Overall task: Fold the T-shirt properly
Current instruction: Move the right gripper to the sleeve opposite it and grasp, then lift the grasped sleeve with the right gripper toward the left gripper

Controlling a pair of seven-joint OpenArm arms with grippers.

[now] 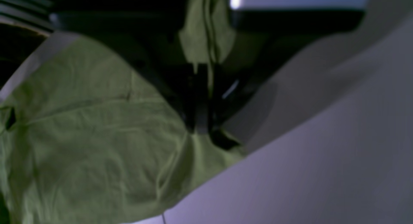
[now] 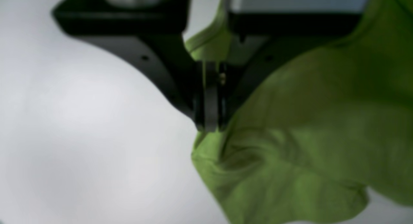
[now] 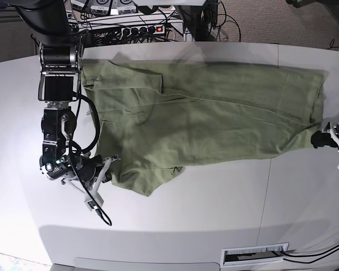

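The olive-green T-shirt [image 3: 214, 118] lies spread lengthwise across the white table [image 3: 214, 214], with wrinkles and a sleeve folded over at the far left. At the shirt's near-left corner, my right gripper [image 3: 109, 167] is shut on the fabric. In the right wrist view its fingertips [image 2: 209, 127] pinch a bunched green fold of the T-shirt [image 2: 306, 137]. My left gripper [image 3: 317, 139] is shut on the shirt's right edge. The left wrist view has cloth of the T-shirt [image 1: 90, 137] running up between the closed left gripper [image 1: 201, 130].
A power strip and tangled cables [image 3: 141, 28] lie behind the table's far edge. A cable [image 3: 96, 212] trails from the right arm onto the table. A slotted panel [image 3: 254, 255] sits at the table's near edge.
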